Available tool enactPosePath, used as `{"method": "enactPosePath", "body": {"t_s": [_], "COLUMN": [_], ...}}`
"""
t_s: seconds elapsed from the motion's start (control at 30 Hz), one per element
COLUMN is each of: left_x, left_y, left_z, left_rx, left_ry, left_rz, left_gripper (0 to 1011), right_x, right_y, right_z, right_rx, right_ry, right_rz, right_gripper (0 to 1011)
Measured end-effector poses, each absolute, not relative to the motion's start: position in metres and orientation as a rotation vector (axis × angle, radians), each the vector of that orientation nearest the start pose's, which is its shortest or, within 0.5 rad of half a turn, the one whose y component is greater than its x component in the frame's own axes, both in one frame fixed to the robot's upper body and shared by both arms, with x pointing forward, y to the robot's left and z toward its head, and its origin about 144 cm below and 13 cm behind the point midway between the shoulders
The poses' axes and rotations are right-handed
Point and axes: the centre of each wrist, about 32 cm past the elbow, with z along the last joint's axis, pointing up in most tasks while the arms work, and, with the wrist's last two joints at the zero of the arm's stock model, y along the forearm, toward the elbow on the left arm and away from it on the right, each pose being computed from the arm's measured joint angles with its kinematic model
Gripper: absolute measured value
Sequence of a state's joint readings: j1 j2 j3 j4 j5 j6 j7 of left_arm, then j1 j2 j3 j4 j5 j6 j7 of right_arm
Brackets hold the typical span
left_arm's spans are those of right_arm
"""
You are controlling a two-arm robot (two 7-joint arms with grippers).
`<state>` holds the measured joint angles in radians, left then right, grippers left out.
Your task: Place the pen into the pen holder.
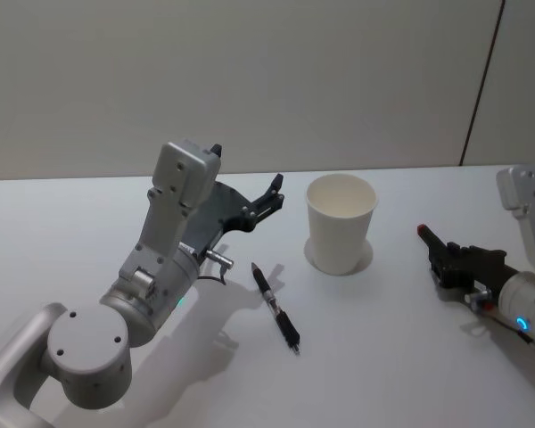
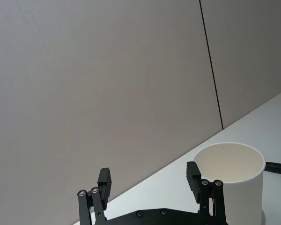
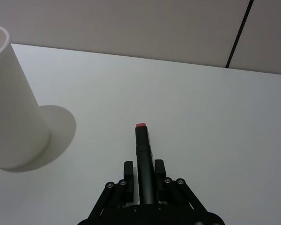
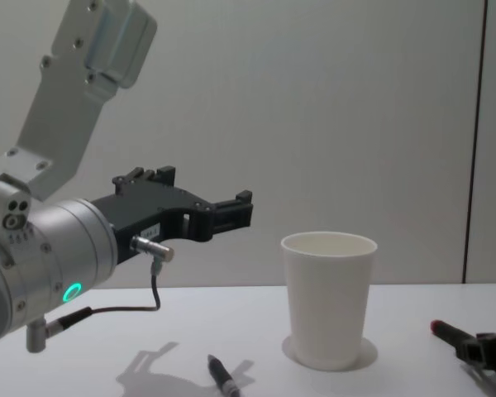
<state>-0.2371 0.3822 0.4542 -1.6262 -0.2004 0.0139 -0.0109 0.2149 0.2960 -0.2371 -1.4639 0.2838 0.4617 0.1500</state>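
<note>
pen holder [image 1: 341,223] on table [image 1: 71,223] between loose pen [image 1: 276,309] and red-tipped pen [image 3: 143,145].

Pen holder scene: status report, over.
Left gripper open, raised left of pen holder. Right gripper closing on red-tipped pen. Black pen loose on table. Nothing over holder's mouth.

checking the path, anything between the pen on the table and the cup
Nothing visible does. The pen lies on bare table, apart from the open-mouthed pen holder. The left gripper hangs open above; the right gripper, off right, is closing on a red-tipped pen.
</note>
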Motion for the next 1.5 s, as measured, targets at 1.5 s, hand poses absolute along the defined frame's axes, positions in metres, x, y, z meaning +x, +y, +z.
{"method": "enactPosePath", "body": {"t_s": [1.5], "left_x": [0.4920], "left_y": [0.1984], "left_z": [1.2044], "left_rx": [0.061], "left_ry": [-0.268], "left_rz": [1.124], "left_gripper": [1001], "right_x": [0.5107], "right_y": [-0.2532], "right_z": [1.1708], "right_rx": [-0.329], "right_ry": [0.237], "right_rz": [-1.225], "right_gripper": [179]}}
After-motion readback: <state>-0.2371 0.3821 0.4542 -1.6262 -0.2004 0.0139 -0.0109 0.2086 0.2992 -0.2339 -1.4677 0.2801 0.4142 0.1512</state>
